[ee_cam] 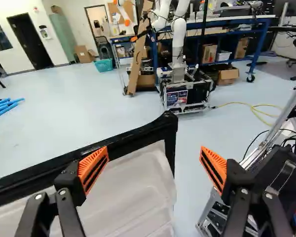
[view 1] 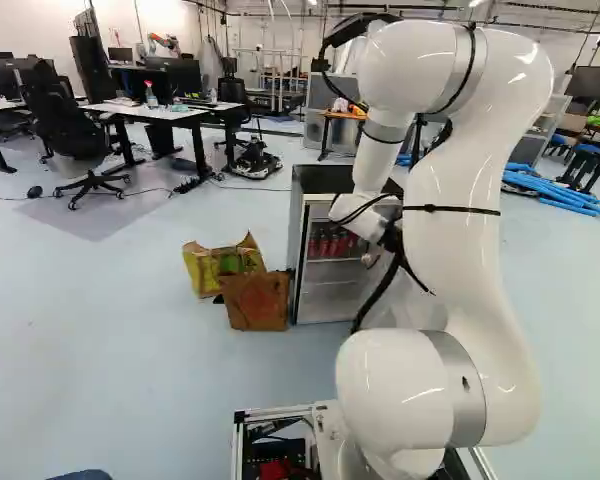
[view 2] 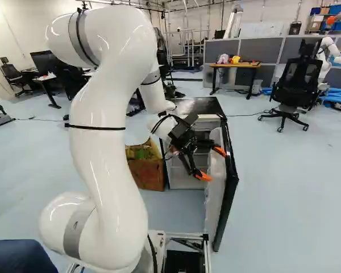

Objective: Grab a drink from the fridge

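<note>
floor: smooth, pale blue; brown box and yellow bag sit by the fridge, behind the fingers.
door: wide open, inner face beside and below the fingers; its far top corner shows between them from the wrist, reaching ahead. Contact: can't tell.
fingers: well apart, nothing clamped, aimed past the door, not at the shelf.
red drinks: in a row inside the fridge, upper part, behind the fingers and out of their line. Bottles or cans, too small to tell.
drink handling: probably moderate weight if full, firm, smooth, slippery if cold and damp. A hard squeeze could dent one.
drink grip: around mid-body, one pad each side, kept upright. Front one first, likely; neighbours stand close, could get knocked.
</note>
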You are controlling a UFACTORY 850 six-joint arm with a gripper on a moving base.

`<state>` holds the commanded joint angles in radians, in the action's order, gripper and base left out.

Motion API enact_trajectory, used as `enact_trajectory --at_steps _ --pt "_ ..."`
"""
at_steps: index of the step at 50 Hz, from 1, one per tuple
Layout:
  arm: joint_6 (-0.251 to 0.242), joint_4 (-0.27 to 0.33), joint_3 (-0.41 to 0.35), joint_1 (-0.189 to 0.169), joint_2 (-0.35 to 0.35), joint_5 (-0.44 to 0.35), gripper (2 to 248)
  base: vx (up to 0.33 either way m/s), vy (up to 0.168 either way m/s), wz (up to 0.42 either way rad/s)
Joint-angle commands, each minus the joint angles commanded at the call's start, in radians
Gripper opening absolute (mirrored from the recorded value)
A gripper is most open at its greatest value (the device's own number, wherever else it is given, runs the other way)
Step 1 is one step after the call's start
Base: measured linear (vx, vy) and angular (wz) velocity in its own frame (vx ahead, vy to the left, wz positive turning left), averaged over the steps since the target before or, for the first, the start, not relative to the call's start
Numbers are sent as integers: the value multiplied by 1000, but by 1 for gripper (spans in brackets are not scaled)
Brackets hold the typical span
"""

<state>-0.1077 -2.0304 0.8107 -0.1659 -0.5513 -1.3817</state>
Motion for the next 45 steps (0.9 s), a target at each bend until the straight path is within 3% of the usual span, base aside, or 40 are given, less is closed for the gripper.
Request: enact_trajectory --at_steps 45 --pt "0 23 238 -240 -95 0 247 0 0 0"
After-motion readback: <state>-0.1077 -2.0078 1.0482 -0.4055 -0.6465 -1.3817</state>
